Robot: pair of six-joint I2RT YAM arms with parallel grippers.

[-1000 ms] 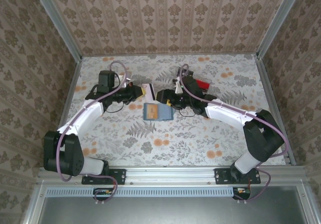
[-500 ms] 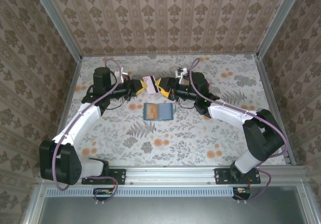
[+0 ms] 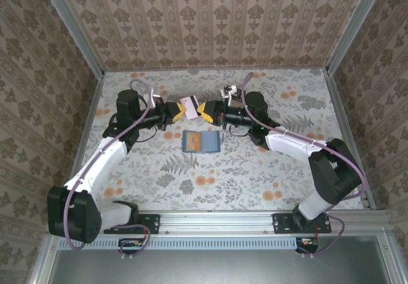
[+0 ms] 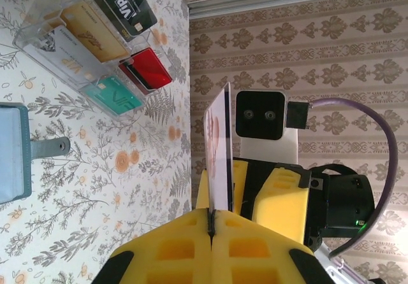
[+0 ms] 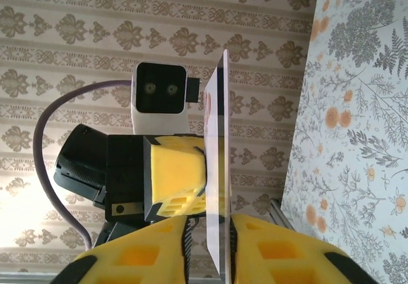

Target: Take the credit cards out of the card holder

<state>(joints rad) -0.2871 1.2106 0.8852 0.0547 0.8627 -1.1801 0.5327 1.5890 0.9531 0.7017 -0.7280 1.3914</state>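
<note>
A pale grey-white credit card (image 3: 189, 101) is held upright in the air behind the card holder (image 3: 201, 141), a teal-blue wallet lying on the table. My left gripper (image 3: 180, 110) is shut on the card's near end; in the left wrist view the card (image 4: 220, 144) rises edge-on from the closed left gripper (image 4: 213, 215). My right gripper (image 3: 205, 111) faces it from the other side. In the right wrist view the card (image 5: 218, 156) stands between the fingers of the right gripper (image 5: 210, 221), against the right-hand pad with a narrow gap on the left.
A clear compartment tray (image 4: 38, 35) with several cards lies on the floral table at the back, seen past the card holder (image 4: 11, 153). Patterned walls enclose the table on three sides.
Both grippers rose and met behind the card holder. The right gripper stayed beside the card that the left gripper holds, and narrowed its jaws.
</note>
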